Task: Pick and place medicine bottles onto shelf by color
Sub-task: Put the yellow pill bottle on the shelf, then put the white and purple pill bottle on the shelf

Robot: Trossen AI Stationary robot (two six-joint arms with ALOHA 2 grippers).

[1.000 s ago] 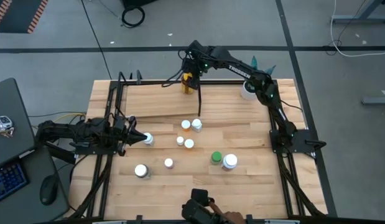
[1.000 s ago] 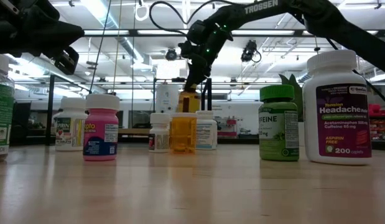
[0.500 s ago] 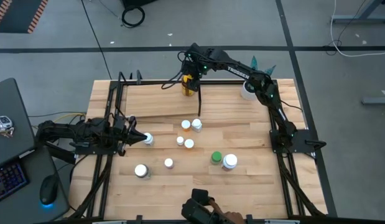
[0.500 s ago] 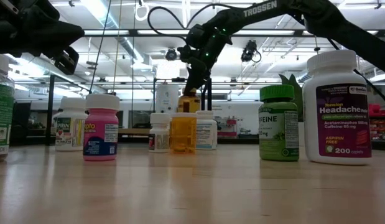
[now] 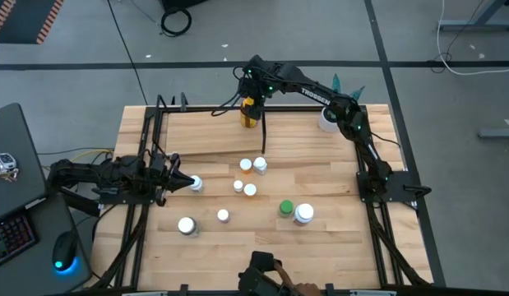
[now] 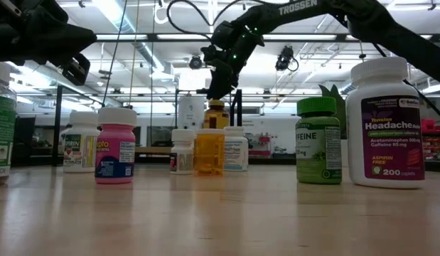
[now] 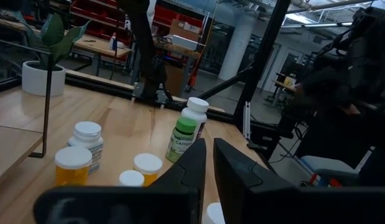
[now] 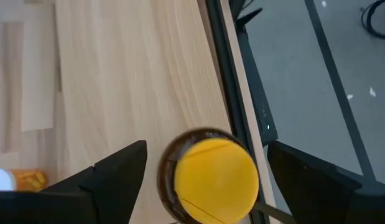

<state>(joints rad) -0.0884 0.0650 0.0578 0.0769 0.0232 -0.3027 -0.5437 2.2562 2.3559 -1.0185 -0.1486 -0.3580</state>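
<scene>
The right arm reaches from its base at the table's right edge, up along the far side and across to the far middle, wrist bent so the right gripper [image 5: 252,92] points down at a slant. Its fingers [image 8: 111,171] stand wide apart on either side of the amber bottle [image 5: 251,111], clear of it. That bottle stands upright on the shelf [image 5: 213,131], long axis vertical, its yellow cap [image 8: 216,171] facing straight up at the wrist camera. It is close to the shelf's far black rail. From table height the gripper hangs just above the bottle's cap [image 6: 216,104].

The left arm is held up and stretched across the table's left side, pointing right. The left gripper [image 5: 182,182] is pinched shut, its tips well above a white-capped bottle [image 5: 196,183].

The rest of the bottles stand upright on the tabletop [image 5: 336,247], caps up. An orange bottle [image 5: 246,165] and a white bottle [image 5: 260,165] sit side by side in the middle, with a small white one and another orange one just nearer. The green bottle [image 5: 285,209] stands touching or just beside a big white bottle [image 5: 303,215] toward the right. Two more white-capped ones stand toward the near left.

A potted plant [image 5: 327,117] sits at the far right corner.
</scene>
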